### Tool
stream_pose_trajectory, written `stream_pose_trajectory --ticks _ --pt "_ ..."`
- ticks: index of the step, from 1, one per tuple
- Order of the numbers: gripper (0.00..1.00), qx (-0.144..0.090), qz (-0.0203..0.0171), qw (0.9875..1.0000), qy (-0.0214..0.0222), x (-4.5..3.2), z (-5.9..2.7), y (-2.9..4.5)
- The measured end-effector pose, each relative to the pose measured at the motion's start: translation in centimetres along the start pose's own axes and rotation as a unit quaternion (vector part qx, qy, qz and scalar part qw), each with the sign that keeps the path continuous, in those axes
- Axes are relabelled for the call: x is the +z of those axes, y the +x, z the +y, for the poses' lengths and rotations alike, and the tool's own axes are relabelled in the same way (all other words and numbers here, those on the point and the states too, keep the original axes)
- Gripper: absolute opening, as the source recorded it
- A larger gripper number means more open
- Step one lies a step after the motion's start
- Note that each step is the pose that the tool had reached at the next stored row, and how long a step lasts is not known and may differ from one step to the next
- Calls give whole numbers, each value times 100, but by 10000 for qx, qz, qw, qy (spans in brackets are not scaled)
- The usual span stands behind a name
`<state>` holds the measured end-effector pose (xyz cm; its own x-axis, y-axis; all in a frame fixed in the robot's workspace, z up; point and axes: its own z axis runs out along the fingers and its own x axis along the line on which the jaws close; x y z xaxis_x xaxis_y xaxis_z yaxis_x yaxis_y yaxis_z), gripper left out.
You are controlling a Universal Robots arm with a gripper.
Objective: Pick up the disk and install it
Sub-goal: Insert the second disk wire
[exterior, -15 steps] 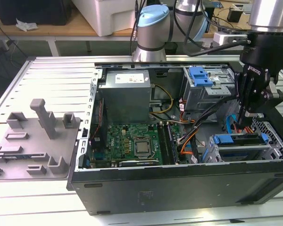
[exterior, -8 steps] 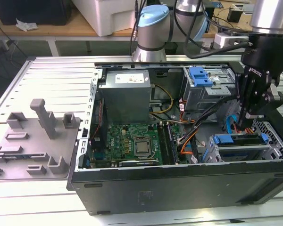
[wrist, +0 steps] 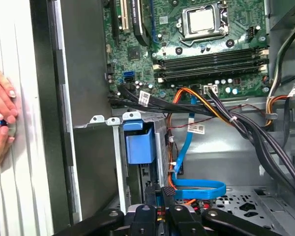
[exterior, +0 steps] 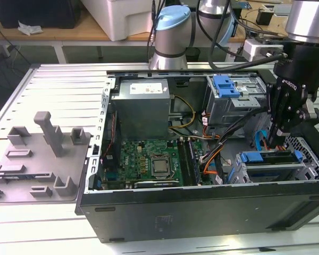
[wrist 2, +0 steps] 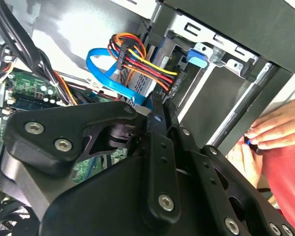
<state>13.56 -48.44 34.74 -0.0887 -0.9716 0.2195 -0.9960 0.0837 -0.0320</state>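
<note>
The hand hangs inside the open computer case, its fingers closed on something thin, tips just above the disk. The disk sits in the drive cage at the case's front corner, blue rail uppermost. Beyond it lies the motherboard, then the grey power supply. A person's hands hold a small object beside the case.

Matt black plastic-looking links on the gripper, with shiny metal screw heads. The case is matt black outside and dull grey sheet metal inside; the blue bracket is smooth plastic. Glossy green motherboard; the blue cable is flat and slick.
</note>
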Motion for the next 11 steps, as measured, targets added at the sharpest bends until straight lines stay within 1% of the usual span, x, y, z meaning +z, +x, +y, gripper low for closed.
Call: stream_pose_trajectory --ticks 1,2,3,5,8,10,11 --pt "16 0 -32 10000 -3 0 -1 6" --pt "16 1 -101 9999 -9 3 -2 20" --pt "16 2 -143 9999 -13 4 -3 29" --pt "16 3 -202 9998 -18 7 -4 46" --pt "16 3 -268 9996 -24 11 -6 70" --pt "16 4 -332 9994 -30 16 -8 95" --pt "16 5 -351 9994 -31 17 -9 103"
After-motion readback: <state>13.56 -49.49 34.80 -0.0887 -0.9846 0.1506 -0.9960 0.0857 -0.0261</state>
